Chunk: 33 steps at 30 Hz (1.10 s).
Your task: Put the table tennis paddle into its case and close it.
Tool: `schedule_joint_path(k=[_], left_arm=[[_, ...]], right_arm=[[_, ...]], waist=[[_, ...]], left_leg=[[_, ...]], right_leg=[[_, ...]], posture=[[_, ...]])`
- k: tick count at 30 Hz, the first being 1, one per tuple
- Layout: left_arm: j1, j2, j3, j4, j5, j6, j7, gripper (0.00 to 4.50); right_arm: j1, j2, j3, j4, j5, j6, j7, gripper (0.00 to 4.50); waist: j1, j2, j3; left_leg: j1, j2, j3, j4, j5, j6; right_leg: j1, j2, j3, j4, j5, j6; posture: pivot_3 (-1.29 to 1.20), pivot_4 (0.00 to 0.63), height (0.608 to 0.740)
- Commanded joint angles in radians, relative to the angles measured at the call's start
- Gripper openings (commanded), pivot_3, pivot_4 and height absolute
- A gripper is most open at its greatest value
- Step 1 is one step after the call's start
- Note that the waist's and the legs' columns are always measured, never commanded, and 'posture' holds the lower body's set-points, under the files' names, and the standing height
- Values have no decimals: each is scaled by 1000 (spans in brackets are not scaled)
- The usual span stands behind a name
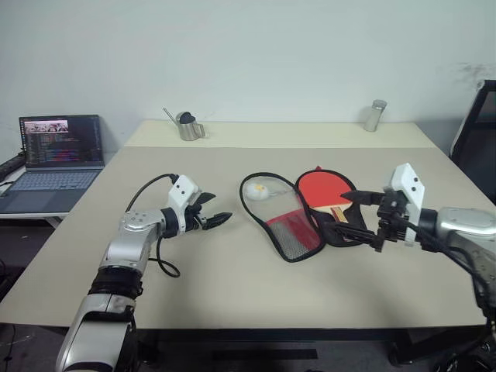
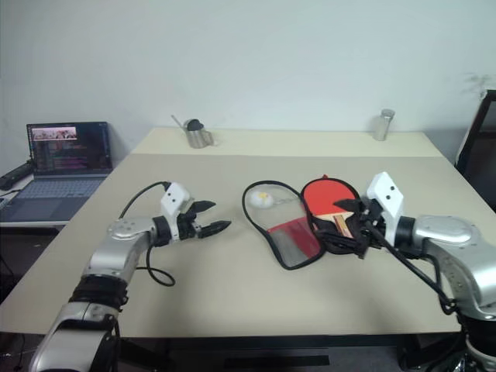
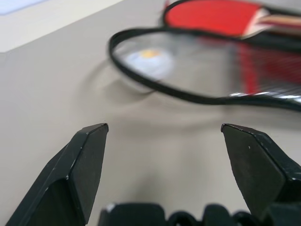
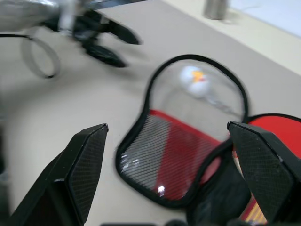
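Lying just past the wide-open, empty right gripper (image 1: 358,218), the table tennis paddle (image 1: 325,191) points its handle at that gripper, inside the open case (image 1: 291,225).

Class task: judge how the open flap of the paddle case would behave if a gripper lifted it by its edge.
The case flap looks like thin mesh and clear film, so it would probably droop. It likely weighs little. The ball under it might roll.

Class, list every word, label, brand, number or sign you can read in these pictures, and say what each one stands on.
No text reads clearly anywhere.
Laptop: lines on its screen, too small to read.
Ball in the case: an orange mark, too blurred to read.
Paddle: no lettering visible.
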<state>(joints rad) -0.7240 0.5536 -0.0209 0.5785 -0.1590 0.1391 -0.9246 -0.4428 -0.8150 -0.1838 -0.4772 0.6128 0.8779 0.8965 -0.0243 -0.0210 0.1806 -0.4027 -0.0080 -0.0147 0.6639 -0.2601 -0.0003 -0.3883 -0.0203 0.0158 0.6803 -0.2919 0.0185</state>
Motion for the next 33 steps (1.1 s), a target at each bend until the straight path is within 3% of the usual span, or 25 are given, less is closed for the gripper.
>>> schedule_joint_path(k=[1,14,19,24,33], left_arm=[[-63,-24,-20,102,52,-57,38,4226],[-241,-214,-42,428,118,-181,87,4226],[-322,-279,-21,428,80,-180,39,4226],[-408,-336,10,303,-23,-50,-88,4226],[-490,-453,11,422,1,-104,-5,4226]], right_arm=[[-15,-30,-30,-10,25,-31,21,4453],[0,-42,-19,10,3,-99,-13,4453],[17,-61,-41,4,10,-100,-16,4453],[19,-96,-89,24,14,-86,-33,4453],[-2,-138,-105,66,2,-80,-74,4453]], waist=[[0,0,0],[5,-2,1],[9,-2,1],[14,-2,1],[14,-2,1]], left_leg=[[0,0,0,0,0,0],[-1,0,0,1,0,0],[-2,0,0,1,0,0],[-3,-1,0,1,0,0],[-2,-1,0,1,0,0]], right_leg=[[0,0,0,0,0,0],[-1,0,0,0,0,0],[-1,0,0,0,0,0],[-1,0,-1,0,0,0],[-1,0,0,0,0,0]], posture=[[0,150,740],[0,150,740],[0,150,740],[0,150,740],[0,150,740]])
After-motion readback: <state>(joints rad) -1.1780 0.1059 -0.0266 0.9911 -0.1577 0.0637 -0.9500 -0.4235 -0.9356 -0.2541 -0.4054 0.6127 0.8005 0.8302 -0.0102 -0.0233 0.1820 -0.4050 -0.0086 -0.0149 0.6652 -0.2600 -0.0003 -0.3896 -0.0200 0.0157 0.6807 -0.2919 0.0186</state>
